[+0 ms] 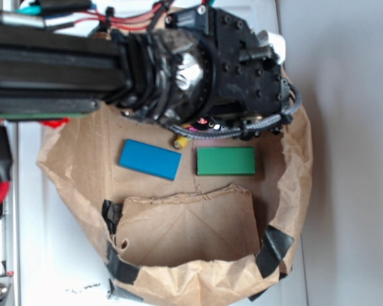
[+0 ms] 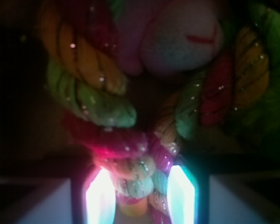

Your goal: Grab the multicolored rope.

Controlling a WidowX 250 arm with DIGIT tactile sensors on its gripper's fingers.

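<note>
The thick twisted rope striped red, yellow and light green (image 2: 130, 154) fills the wrist view, bent in a U around a pink plush animal (image 2: 177, 37). Two strands of the rope sit squeezed between the two glowing fingers (image 2: 101, 196) of the gripper (image 2: 141, 198) — the gripper is closed on it. In the exterior view the black arm hangs over a crumpled brown paper bag (image 1: 293, 191) on the white desk (image 1: 345, 95), hiding most of the rope; only a yellow end (image 1: 180, 142) peeks out beneath it. A flat blue rectangular block (image 1: 150, 159) and a flat green rectangular block (image 1: 226, 161) lie just beside each other inside the bag.
</note>
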